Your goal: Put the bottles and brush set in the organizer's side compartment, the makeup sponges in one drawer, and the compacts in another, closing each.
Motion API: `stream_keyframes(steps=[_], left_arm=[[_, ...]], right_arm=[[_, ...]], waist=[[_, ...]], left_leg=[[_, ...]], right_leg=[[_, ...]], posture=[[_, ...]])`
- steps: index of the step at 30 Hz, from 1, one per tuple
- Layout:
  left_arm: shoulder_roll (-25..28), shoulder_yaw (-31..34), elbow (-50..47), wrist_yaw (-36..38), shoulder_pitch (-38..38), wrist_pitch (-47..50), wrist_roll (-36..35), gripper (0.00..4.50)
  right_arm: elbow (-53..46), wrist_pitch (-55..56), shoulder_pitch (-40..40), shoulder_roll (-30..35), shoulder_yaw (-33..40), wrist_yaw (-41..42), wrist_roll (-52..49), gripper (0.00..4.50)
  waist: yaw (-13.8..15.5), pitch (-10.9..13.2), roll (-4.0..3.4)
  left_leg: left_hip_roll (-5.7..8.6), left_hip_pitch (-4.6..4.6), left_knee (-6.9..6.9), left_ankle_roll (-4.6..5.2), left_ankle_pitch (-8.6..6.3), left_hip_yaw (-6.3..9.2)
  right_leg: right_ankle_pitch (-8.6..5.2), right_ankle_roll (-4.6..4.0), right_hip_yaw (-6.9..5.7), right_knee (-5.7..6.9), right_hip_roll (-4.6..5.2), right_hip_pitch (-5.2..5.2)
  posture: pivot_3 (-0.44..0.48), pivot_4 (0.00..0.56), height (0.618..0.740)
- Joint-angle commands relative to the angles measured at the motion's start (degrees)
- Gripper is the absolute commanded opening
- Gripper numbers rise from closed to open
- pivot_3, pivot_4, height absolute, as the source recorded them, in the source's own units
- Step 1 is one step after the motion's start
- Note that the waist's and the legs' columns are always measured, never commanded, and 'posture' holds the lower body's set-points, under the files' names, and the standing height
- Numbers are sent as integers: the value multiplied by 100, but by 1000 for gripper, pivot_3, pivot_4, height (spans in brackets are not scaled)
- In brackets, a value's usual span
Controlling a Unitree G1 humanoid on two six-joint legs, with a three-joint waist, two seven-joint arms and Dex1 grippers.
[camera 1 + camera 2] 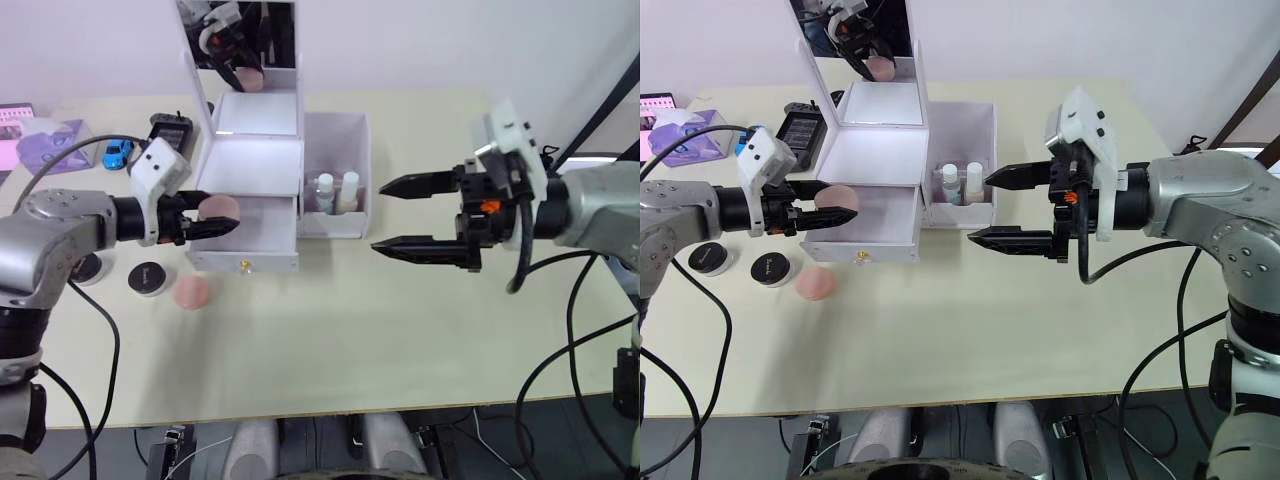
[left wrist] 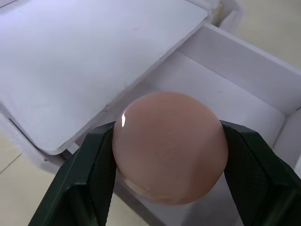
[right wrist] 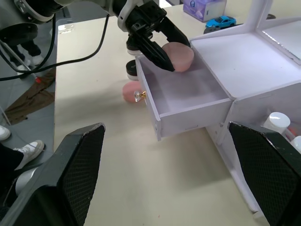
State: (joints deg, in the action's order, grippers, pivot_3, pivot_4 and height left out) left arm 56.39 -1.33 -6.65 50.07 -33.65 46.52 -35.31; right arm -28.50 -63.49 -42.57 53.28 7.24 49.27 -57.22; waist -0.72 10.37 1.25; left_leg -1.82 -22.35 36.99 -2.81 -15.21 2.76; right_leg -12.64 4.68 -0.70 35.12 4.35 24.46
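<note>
The white organizer (image 1: 255,170) stands on the table (image 1: 330,340) with one drawer (image 3: 183,101) pulled out and bare inside, while two white-capped bottles (image 1: 336,192) stand upright in its side compartment (image 1: 336,175). The left gripper (image 1: 215,220) is clamped on a pink makeup sponge (image 2: 169,146), holding it above the open drawer's left side. A second sponge (image 1: 191,292) lies on the table just in front of the drawer, beside two black compacts (image 1: 770,268). The right gripper (image 1: 400,215) hovers wide open and empty, next to the side compartment.
</note>
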Motion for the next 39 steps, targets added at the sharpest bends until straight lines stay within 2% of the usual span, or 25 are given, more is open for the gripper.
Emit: stream_keyframes(steps=[1,4,6,8,18,21,25,31,34,36,39], left_arm=[[-76,143,-107,68,-78,-56,107,2678],[-131,190,-129,87,-81,-21,156,2678],[-149,224,-131,100,-88,0,169,3715],[-124,260,-160,153,-72,20,152,4467],[-79,583,-302,343,-8,122,25,4467],[-48,898,-406,456,65,179,-208,4467],[103,1694,-564,648,400,370,-679,4467],[129,3224,-523,772,1655,-64,-674,4467],[-128,4129,-619,873,2852,-470,-402,4467],[-263,4606,-274,713,3351,-865,-117,4467],[-278,4920,329,765,3947,-1668,402,4467]], right_arm=[[-109,37,1,143,216,-13,-116,4500],[-110,69,45,218,252,16,-139,4500],[-113,89,74,257,274,33,-157,4500],[-123,109,110,295,295,53,-169,4500],[-142,211,266,419,388,225,-181,4500],[-120,263,309,471,385,319,-182,4500],[12,422,336,531,349,561,-123,4500],[662,1153,88,317,-307,912,744,4500],[1297,1860,275,290,-428,1178,1368,4500],[2017,2248,417,27,-136,1120,1501,4500],[2816,3178,810,-1,6,1393,2050,4500]], waist=[[2,0,2],[2,0,2],[2,0,2],[2,0,2],[0,0,2],[0,0,2],[-21,-1,3],[-38,0,2],[-33,-2,3],[-22,-3,18],[27,-7,35]], left_leg=[[0,0,0,0,0,0],[0,0,0,0,0,0],[0,0,0,0,0,0],[0,0,0,0,0,0],[0,1,1,0,0,0],[0,1,1,0,0,0],[-1,1,1,0,0,0],[-2,14,-1,1,0,-5],[-2,14,0,0,0,-9],[-2,13,-1,1,0,-23],[-2,12,3,0,0,-26]], right_leg=[[0,0,0,1,0,0],[0,0,0,2,0,0],[0,0,0,2,0,0],[0,0,0,2,0,0],[1,1,1,5,0,0],[1,1,1,5,0,0],[1,1,1,4,0,0],[1,1,3,10,0,-1],[1,-2,4,8,2,-3],[1,-2,11,1,6,-2],[2,-3,11,3,6,-2]], posture=[[0,150,740],[0,150,740],[0,150,740],[0,150,740],[0,150,740],[0,150,740],[0,150,740],[0,150,740],[0,150,740],[0,150,740],[0,150,740]])
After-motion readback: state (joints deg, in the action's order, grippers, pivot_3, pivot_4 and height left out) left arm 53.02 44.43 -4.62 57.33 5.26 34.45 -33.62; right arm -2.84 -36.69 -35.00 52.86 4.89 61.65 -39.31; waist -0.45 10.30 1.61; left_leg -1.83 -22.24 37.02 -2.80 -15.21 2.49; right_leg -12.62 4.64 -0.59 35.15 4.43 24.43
